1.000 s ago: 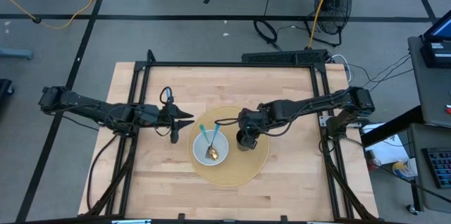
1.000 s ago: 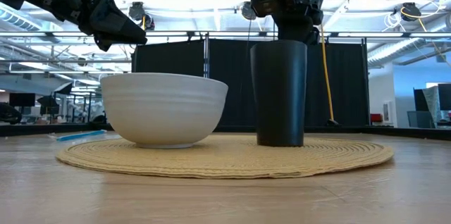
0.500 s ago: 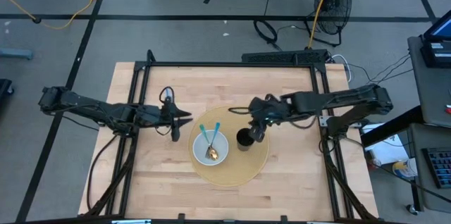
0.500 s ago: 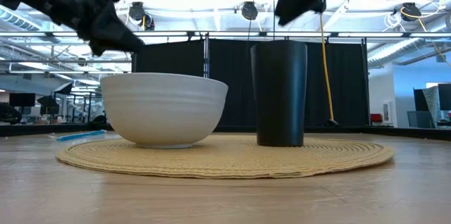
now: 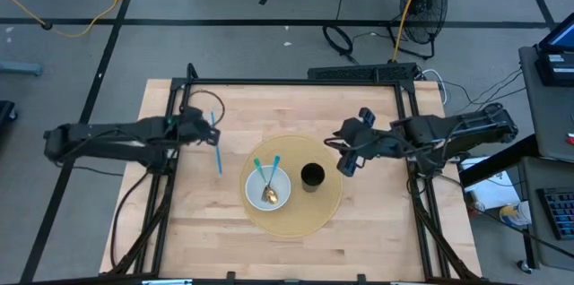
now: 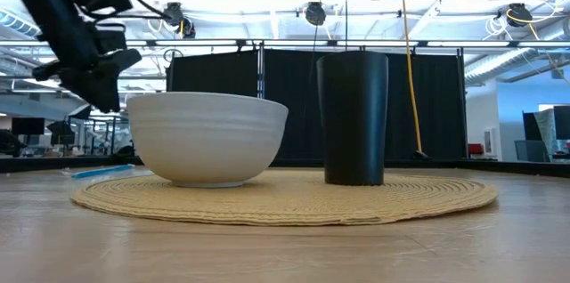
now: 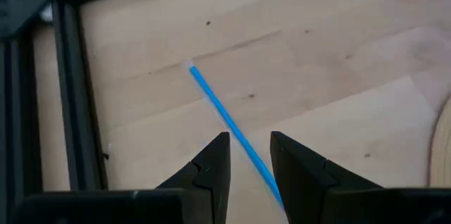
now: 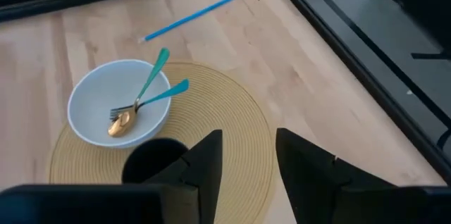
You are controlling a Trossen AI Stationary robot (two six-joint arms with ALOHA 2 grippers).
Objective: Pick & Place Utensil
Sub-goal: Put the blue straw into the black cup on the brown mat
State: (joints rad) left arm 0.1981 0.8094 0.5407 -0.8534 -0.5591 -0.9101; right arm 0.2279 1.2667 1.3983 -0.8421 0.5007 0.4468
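A: What's the surface, and the room around it?

B: A pale wood table [image 5: 269,106] in a black frame, with a round woven mat [image 5: 316,213] at about its centre. Grey floor with cables all round; in the low view, dark curtains and ceiling lights behind.

A: What's on the mat?

B: A white bowl [image 5: 252,192] holding two teal-handled utensils [image 5: 268,175] with gold ends, and a black cup [image 5: 312,176] just at its 3 o'clock.

A: What has changed over the last second?

B: The right gripper [image 5: 345,165] was down over the cup; it has lifted and pulled off toward 3 o'clock, clear of the mat, fingers apart and empty. The left gripper [image 5: 208,133] has drawn back toward 9 o'clock from beside the bowl, also part open with nothing held.

A: And the straw?

B: The blue straw [image 5: 216,151] lies flat on bare wood at the bowl's 10 o'clock, off the mat. Its long axis runs nearly 12 to 6, the far end tipped slightly toward 11. In the left wrist view it passes between the fingers [image 7: 211,164], untouched.
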